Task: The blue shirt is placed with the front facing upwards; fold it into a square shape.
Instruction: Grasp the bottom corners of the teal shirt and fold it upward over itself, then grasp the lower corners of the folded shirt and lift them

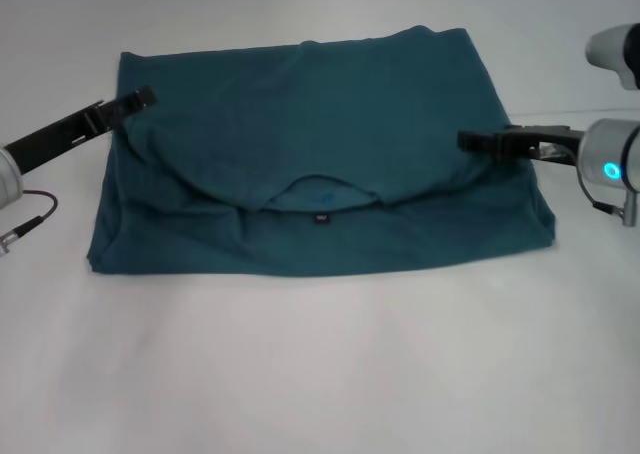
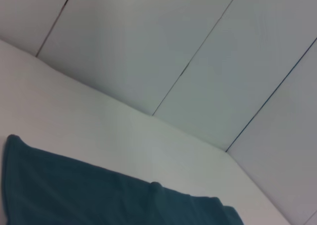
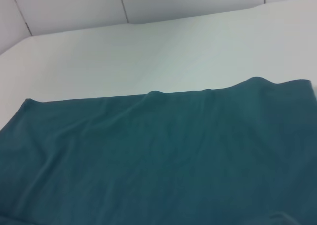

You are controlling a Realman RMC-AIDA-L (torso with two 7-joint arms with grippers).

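The blue shirt (image 1: 300, 124) lies on the white table, its upper part folded down over the lower part. The neckline with a small black label (image 1: 321, 216) faces the near side, in the middle. My left gripper (image 1: 145, 98) is at the shirt's left edge, near the far corner of the folded layer. Over the right side of that layer, close to its edge, is my right gripper (image 1: 467, 140). Neither one holds cloth. The left wrist view catches only the shirt's far edge (image 2: 99, 195). The right wrist view shows its smooth top layer (image 3: 148, 155).
Bare white table (image 1: 320, 374) spreads around the shirt, with wide room on the near side. A pale panelled wall (image 2: 198, 61) rises behind the table's far edge. A thin cable (image 1: 35, 214) hangs by my left arm.
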